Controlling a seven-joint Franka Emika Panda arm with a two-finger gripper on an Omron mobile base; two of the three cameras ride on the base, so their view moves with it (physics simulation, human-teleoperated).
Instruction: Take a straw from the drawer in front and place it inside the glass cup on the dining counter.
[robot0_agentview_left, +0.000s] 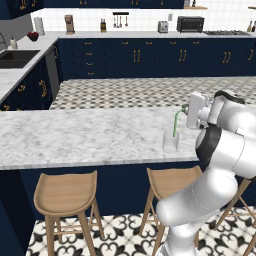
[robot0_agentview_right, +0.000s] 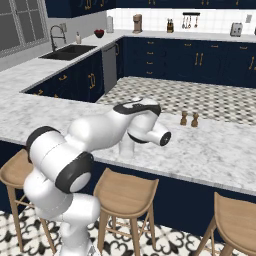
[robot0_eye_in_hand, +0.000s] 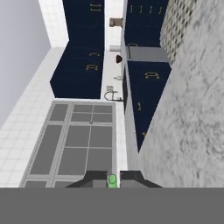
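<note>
Straw (robot0_agentview_left: 175, 123) green, pinched near bent top between pincer (robot0_eye_in_hand: 112, 179) fingers, lower end down inside glass cup (robot0_agentview_left: 170, 142) directly below pincer. Pincer clenched on straw. Cup upright on dining counter (robot0_agentview_left: 75, 135), close to near edge beneath pincer; wide bare marble stretches away to one side. Two brown shakers (robot0_agentview_right: 189, 119) well beyond, near far edge. Wooden stools (robot0_agentview_left: 65, 197) below counter edge. No readable writing.

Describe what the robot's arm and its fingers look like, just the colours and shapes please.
The arm is built of glossy white, rounded, tube-like segments joined by dark black bands at the joints. It ends in a boxy white hand with a grey round fitting, seen in the left base view. The gripper carries two small, dark grey, blocky fingers. No cables or markings show.
</note>
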